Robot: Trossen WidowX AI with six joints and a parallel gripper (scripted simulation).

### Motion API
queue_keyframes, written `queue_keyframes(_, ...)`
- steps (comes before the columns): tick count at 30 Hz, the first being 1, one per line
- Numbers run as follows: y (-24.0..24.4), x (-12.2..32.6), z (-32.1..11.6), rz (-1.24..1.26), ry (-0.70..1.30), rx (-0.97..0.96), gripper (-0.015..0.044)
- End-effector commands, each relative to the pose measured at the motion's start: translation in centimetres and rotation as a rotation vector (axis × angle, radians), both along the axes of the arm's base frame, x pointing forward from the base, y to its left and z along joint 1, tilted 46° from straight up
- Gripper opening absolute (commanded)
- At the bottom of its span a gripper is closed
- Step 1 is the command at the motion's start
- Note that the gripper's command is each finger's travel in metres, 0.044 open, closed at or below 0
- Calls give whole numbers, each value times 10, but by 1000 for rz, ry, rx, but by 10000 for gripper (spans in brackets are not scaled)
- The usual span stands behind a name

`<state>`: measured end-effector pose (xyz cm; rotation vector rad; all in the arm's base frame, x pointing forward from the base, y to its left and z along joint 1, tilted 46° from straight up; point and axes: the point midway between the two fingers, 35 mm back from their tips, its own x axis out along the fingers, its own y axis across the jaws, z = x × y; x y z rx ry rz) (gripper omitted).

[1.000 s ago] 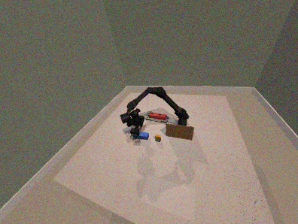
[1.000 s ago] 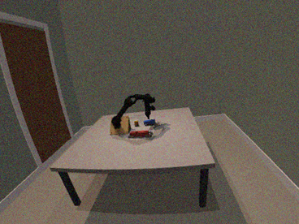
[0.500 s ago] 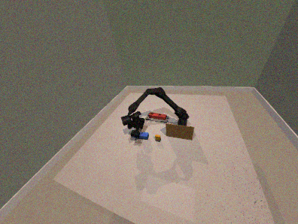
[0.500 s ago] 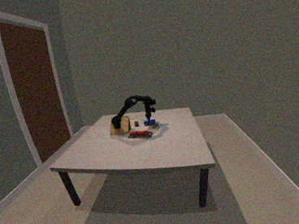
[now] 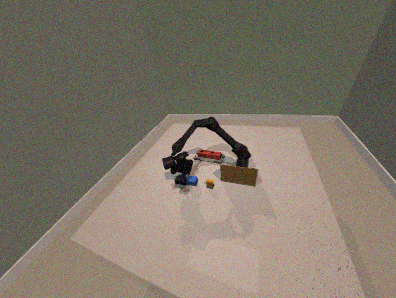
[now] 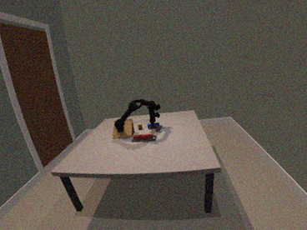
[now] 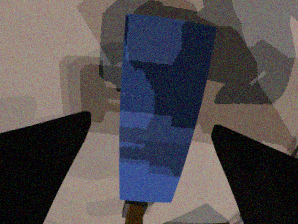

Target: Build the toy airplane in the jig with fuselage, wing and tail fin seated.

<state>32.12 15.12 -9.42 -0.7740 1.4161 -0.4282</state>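
The red fuselage [image 5: 208, 154] [image 6: 143, 137] lies lengthwise in the grey jig; the views are too small to tell whether it is fully seated. The blue wing [image 5: 192, 180] [image 6: 156, 125] [image 7: 150, 45] lies on the table, apart from the fuselage. My gripper [image 5: 182, 181] [image 6: 153, 123] [image 7: 153, 124] is open and points down over the wing, with one finger on each side of it in the wrist view and gaps between. The small orange tail fin [image 5: 210, 183] [image 6: 139, 127] [image 7: 133, 215] stands on the table near one end of the wing. The fuselage sockets cannot be made out.
A tan board [image 5: 239, 175] [image 6: 129, 130] stands by the arm's base, beyond the tail fin from the wing. The arm arches above the table between its base and the wing, with the jig and fuselage to one side. Shadows of the arm fall around the wing.
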Motion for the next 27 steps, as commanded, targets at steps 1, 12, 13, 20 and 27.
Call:
queue_keyframes(1,-6,0,-5,4,7,-8,440)
queue_keyframes(12,-10,1,-9,5,8,-9,282)
queue_keyframes(13,-10,1,-9,5,8,-9,256)
queue_keyframes(20,-10,1,-9,5,8,-9,170)
queue_keyframes(27,-4,3,-3,21,1,-1,26)
